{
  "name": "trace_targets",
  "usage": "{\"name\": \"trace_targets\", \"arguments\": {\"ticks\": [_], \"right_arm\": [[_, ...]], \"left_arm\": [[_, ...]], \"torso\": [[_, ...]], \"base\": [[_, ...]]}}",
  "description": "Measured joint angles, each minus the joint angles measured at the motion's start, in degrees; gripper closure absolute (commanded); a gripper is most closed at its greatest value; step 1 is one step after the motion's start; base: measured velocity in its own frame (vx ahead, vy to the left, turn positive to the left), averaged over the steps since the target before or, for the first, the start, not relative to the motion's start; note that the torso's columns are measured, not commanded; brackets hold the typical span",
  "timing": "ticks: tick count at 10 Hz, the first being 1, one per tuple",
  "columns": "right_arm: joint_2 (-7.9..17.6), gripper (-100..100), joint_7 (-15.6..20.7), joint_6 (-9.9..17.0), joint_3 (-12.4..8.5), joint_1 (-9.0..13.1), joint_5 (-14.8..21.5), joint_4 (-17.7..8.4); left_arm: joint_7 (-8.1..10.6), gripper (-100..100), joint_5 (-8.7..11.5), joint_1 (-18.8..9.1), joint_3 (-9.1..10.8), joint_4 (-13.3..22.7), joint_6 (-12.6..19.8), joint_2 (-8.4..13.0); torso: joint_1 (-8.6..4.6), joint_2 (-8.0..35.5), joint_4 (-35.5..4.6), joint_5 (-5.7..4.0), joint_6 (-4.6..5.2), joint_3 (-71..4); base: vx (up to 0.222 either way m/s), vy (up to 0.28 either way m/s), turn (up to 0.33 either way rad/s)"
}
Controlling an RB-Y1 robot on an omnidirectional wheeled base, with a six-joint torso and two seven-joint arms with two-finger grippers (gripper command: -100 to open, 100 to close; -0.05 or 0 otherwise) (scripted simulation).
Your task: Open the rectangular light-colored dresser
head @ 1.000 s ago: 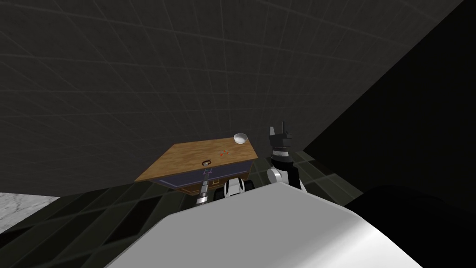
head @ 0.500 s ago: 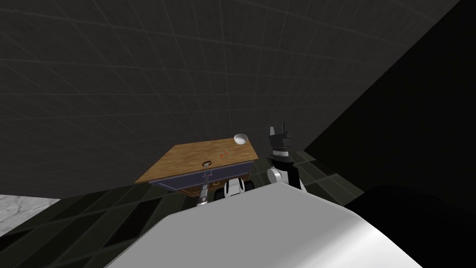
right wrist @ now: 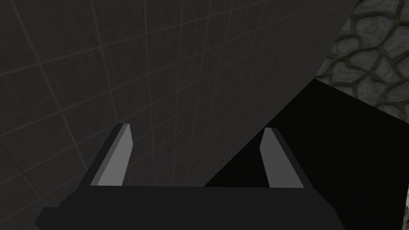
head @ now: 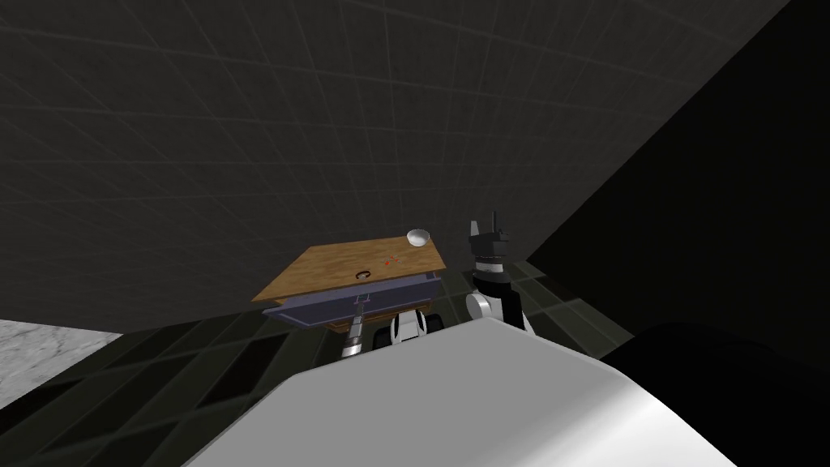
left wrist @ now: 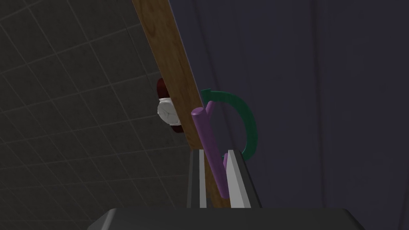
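Note:
The dresser [head: 340, 266] has a wood-grain top and a dark blue top drawer [head: 324, 308] that stands pulled out from under the top. My left gripper [head: 359, 302] reaches to the drawer's front. In the left wrist view this gripper [left wrist: 213, 151] is shut on the drawer's purple bar handle [left wrist: 207, 133], with its fingers pressing both sides of the handle. A green arc [left wrist: 248, 123] curves beside the handle on the dark blue drawer front [left wrist: 319, 100]. The right gripper [head: 489, 225] is raised to the right of the dresser, and its fingers stand open [right wrist: 197, 133] with nothing between them.
On the dresser top sit a white bowl [head: 418, 237] at the far right corner, a wristwatch [left wrist: 167, 112] near the front edge, and small red bits [head: 392, 260]. A dark tiled wall [head: 243, 122] stands behind. A black area [head: 729, 203] lies at the right.
The top drawer has slid out toward me with my left gripper on its handle. The whole picture has shifted a little, so I have moved back slightly.

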State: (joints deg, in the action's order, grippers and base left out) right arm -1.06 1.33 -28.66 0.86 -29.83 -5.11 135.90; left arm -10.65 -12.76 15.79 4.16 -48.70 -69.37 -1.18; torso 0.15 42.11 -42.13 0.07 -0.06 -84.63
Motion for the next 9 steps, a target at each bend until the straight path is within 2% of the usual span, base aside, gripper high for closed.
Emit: {"name": "trace_targets", "arguments": {"ticks": [3,8,9], "right_arm": [[0.0,0,0.0,0.0,0.0,0.0,0.0,0.0],[0.0,0,0.0,0.0,0.0,0.01,0.0,0.0],[0.0,0,0.0,0.0,0.0,-0.01,0.0,0.0]], "left_arm": [[0.64,100,0.05,-0.25,-0.06,-1.58,2.74,0.46],[1.27,100,-0.3,0.9,-0.37,-2.89,2.86,0.75],[1.29,-100,-0.34,1.05,-0.42,-2.82,2.91,0.72]], "torso": [[-0.01,-0.06,0.03,0.03,0.06,-0.03],[-0.05,0.07,-0.01,0.03,0.09,0.05],[-0.07,-0.26,-0.05,-0.05,0.08,-0.16]], "base": [[-0.103,-0.009,0.011],[-0.152,-0.003,0.019],[-0.061,-0.013,0.012]]}}
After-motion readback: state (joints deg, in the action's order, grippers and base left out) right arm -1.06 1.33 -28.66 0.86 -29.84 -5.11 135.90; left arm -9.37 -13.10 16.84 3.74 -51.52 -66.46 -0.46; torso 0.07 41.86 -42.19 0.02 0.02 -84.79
